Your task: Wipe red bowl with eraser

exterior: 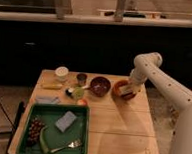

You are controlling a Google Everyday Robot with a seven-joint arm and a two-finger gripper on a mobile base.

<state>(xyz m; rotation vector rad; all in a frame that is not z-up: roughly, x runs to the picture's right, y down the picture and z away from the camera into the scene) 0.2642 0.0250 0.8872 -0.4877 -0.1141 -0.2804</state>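
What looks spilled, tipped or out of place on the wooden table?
Nothing stands out. The round orange-red bowl stands upright beside the dark maroon bowl, and the gripper is low over the orange-red one.

Warm, dim yellowish light falls from above onto the counter [115, 128], whose pale wood is the brightest surface here. My white arm [164, 87] catches the same glow. My jaws are down at the red bowl [121, 89], far right, evenly lit. The far wall [67, 44] lies in near darkness.
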